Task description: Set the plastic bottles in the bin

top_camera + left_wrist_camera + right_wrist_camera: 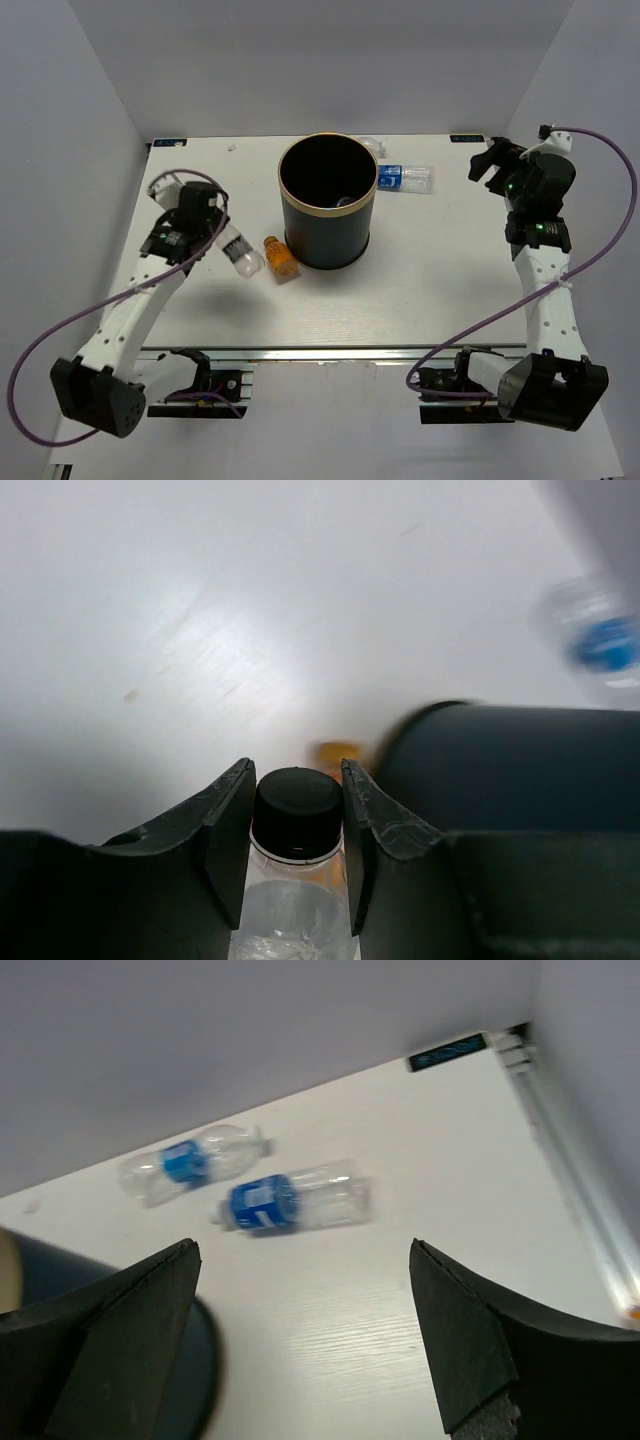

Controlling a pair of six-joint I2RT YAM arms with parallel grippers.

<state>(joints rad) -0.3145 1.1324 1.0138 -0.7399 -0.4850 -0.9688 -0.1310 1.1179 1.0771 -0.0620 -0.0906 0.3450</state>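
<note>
Noted a white wood-grain worktop point(450, 290) inside plain white walls. Logged a tall dark navy cylindrical bin point(327, 200) with a thin tan rim, upright near the centre, toward the far edge.

Found the left hand point(222, 238) clamped on a small clear plastic bottle with black cap point(296, 805), jaws pressed against both sides of cap and neck. Placed this bottle left of the bin, near but not over it. It is lifted off the worktop.

Spotted a stubby orange bottle point(280, 258) lying just beside the bin's base, between the gripped bottle and the bin. Counted two more on their sides: a clear blue-label bottle point(405, 179) right of the bin, and a second blue-label bottle point(192, 1163) behind it near the back wall.

Found the right hand point(497, 160) raised at the far right, jaws wide apart, holding nothing.

Glimpsed a pale shape inside the bin; too dim to call a bottle.

Judged the task early: four bottles outside the bin, one of them gripped. Left to do: carry the gripped bottle over the rim, release, then collect the orange one and both blue-labelled ones.
</note>
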